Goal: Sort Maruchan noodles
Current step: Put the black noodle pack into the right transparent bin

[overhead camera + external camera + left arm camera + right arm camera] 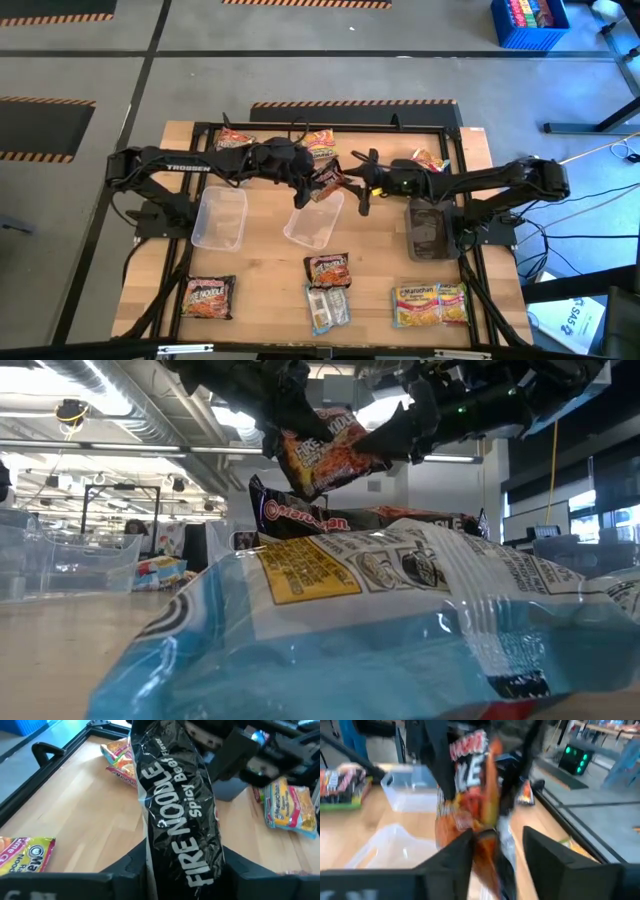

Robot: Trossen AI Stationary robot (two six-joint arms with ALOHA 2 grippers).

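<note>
On the left of the high view, your left gripper [305, 183] reaches in toward the frame's centre, and its fingers are clamped on a dark Fire Noodle packet [327, 180]. In the left wrist view that packet [180, 815] stands up out of the jaws, held at its lower end. The packet hangs in the air above the middle clear bin [313, 218], with the left clear bin [219, 217] beside it and a third, dark grey bin on the right.

Just right of centre, your right gripper [352, 183] meets the same packet from the other side. In the right wrist view its fingers stand apart, with the packet [475, 810] between them; you cannot tell from these views whether they touch it.

Along the lower edge of the table lie more packets: a dark one [208, 297] at lower left, a maroon one [328, 270] and a light blue one [328, 306] at centre, yellow-pink ones [431, 304] at lower right.
</note>
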